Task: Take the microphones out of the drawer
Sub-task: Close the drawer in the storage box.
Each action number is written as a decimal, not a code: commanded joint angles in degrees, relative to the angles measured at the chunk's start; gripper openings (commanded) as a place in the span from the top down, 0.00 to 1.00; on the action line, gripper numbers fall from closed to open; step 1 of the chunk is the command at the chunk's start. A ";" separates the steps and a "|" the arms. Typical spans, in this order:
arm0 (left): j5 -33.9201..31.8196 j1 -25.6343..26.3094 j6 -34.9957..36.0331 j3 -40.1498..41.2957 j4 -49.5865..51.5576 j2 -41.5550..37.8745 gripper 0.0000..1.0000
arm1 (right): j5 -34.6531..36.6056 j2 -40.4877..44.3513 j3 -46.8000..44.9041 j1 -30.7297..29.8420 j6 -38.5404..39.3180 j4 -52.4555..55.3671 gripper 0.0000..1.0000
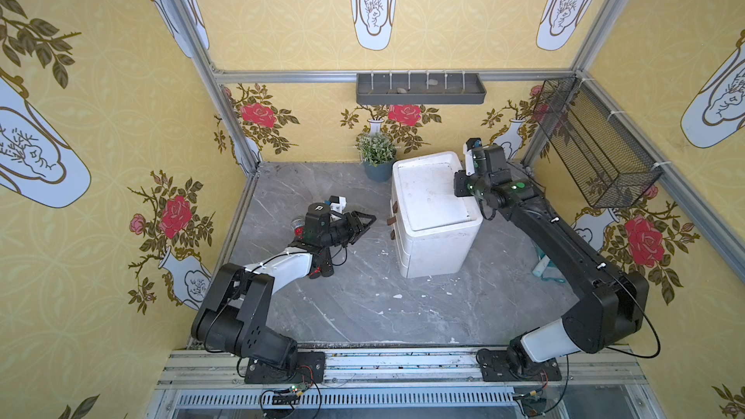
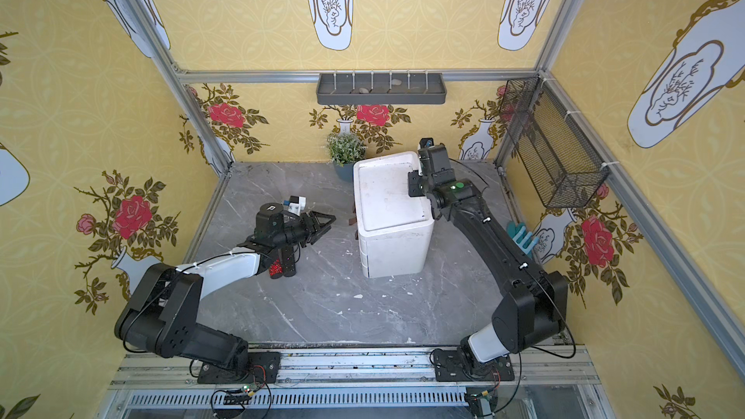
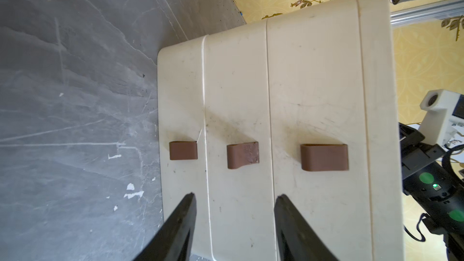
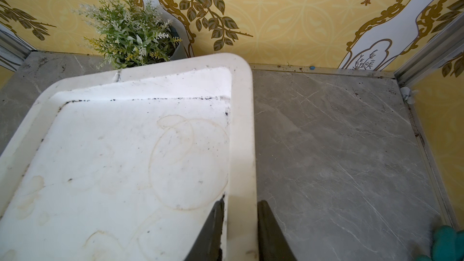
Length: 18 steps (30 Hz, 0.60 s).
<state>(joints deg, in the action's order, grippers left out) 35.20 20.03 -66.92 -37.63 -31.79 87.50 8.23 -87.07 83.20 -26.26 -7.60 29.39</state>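
The white drawer cabinet [image 1: 435, 211] stands at the back of the table. Its three drawers with brown handles [image 3: 242, 155] all sit flush and shut. The microphone [image 1: 320, 266], with a red glitter body, lies on the table under my left forearm, also visible in a top view [image 2: 276, 267]. My left gripper [image 3: 236, 195] is open and empty, a short way in front of the drawer fronts, pointing at them [image 1: 365, 227]. My right gripper [image 4: 239, 204] is shut on the raised rim of the cabinet's top, at its right side [image 1: 461, 189].
A potted plant [image 1: 377, 155] stands behind the cabinet against the back wall. A grey shelf [image 1: 421, 88] hangs on that wall and a wire basket [image 1: 592, 143] on the right wall. A teal object [image 1: 544, 272] lies by the right wall.
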 commanded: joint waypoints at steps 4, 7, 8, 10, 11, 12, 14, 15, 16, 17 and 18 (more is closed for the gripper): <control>2.14 0.09 -7.16 1.59 -19.70 6.75 0.45 | -6.24 -1.29 0.12 -0.71 -0.02 6.89 0.74; 2.74 0.22 -11.89 2.19 -29.62 11.74 0.45 | -6.11 -1.35 0.04 -0.81 -0.31 7.26 0.74; 2.65 0.19 -13.63 2.42 -33.34 13.47 0.45 | -6.03 -1.27 0.04 -0.81 -0.40 7.27 0.74; 2.37 0.45 -16.56 2.65 -38.87 16.74 0.46 | -6.10 -1.13 0.08 -0.89 -0.45 7.09 0.74; 2.19 0.74 -17.53 2.65 -40.84 18.03 0.46 | -6.09 -1.09 0.20 -0.98 -0.47 7.09 0.74; 2.00 1.09 -18.01 2.49 -42.01 19.05 0.46 | -5.99 -1.09 0.30 -0.98 -0.41 7.09 0.74; 1.44 1.89 -17.99 2.17 -42.21 19.85 0.46 | -5.89 -1.09 0.39 -0.94 -0.32 7.09 0.74; 1.20 2.32 -17.86 1.96 -42.25 20.06 0.46 | -5.88 -1.09 0.35 -0.97 -0.36 7.09 0.74; 1.02 2.57 -17.90 1.72 -42.23 20.21 0.46 | -5.85 -1.11 0.31 -0.98 -0.34 7.10 0.74; 0.88 2.92 -17.89 1.41 -42.30 20.43 0.46 | -5.85 -1.17 0.16 -0.98 -0.30 7.09 0.74; 0.91 3.26 -17.89 0.94 -42.23 20.64 0.46 | -5.77 -1.18 -0.02 -0.96 -0.31 7.09 0.74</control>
<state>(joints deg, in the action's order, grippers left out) 36.75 22.81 -83.61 -35.99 -69.30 107.46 8.69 -87.46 83.96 -26.52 -7.46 30.35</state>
